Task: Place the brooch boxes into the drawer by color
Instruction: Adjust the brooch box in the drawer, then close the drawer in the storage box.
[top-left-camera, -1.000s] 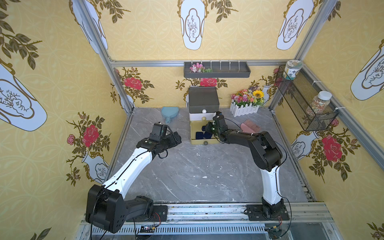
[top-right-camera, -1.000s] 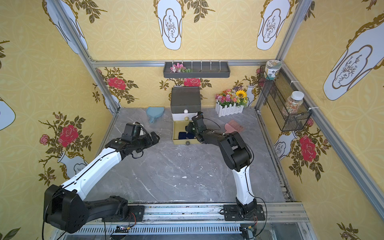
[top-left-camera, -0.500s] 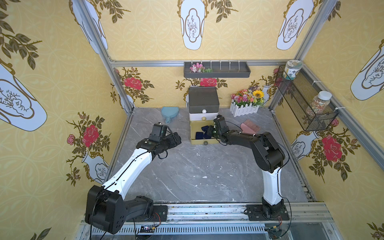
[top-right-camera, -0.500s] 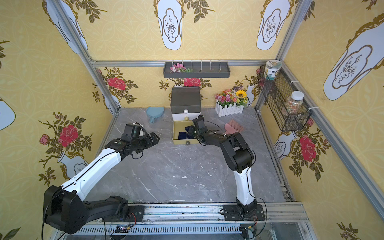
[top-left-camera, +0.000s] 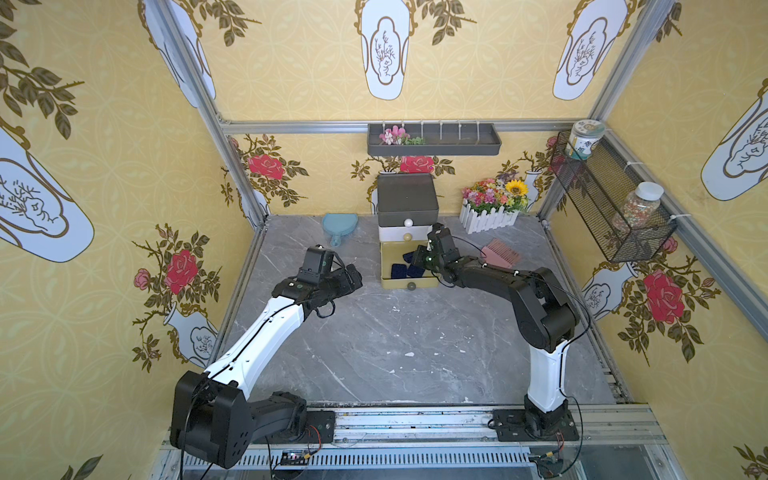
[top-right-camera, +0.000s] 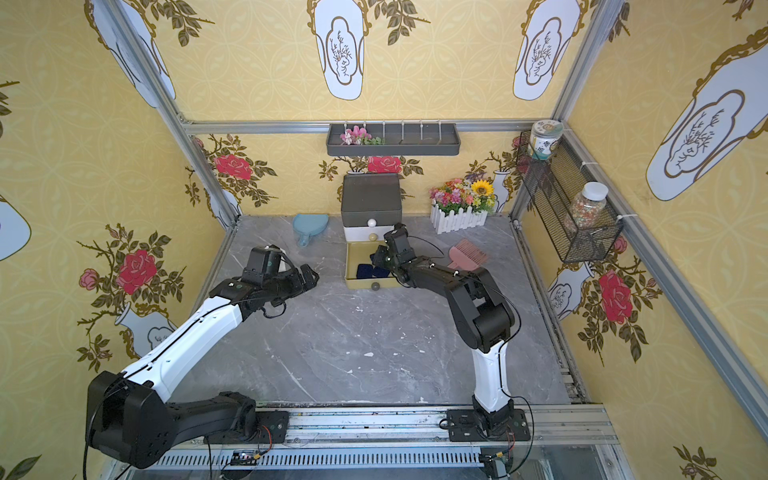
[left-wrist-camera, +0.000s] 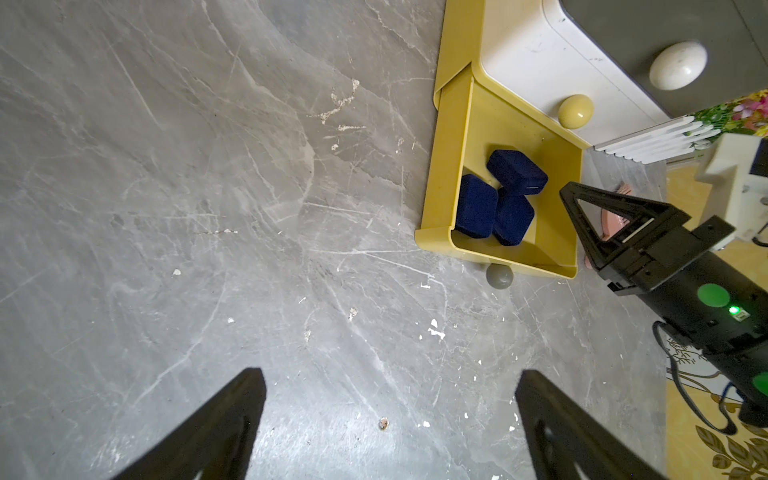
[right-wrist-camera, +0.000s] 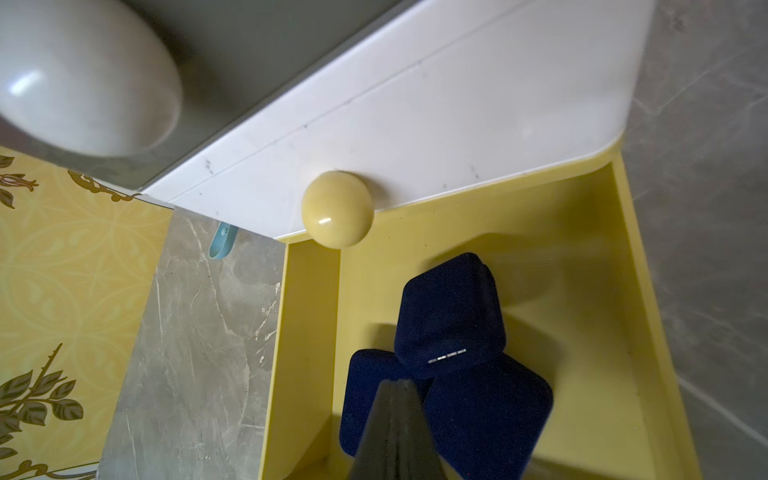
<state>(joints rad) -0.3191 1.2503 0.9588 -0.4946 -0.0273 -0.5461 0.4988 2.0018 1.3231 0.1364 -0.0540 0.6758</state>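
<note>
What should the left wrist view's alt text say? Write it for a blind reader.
Three navy brooch boxes lie in the pulled-out yellow drawer of a small chest on a grey marble table. The shut right gripper hangs at the drawer's side, and the open left gripper hangs over the table.

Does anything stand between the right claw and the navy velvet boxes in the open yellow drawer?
Nothing visible does. The shut right claw hangs close over the three navy blue velvet boxes inside the open yellow drawer, whose top is uncovered.
</note>
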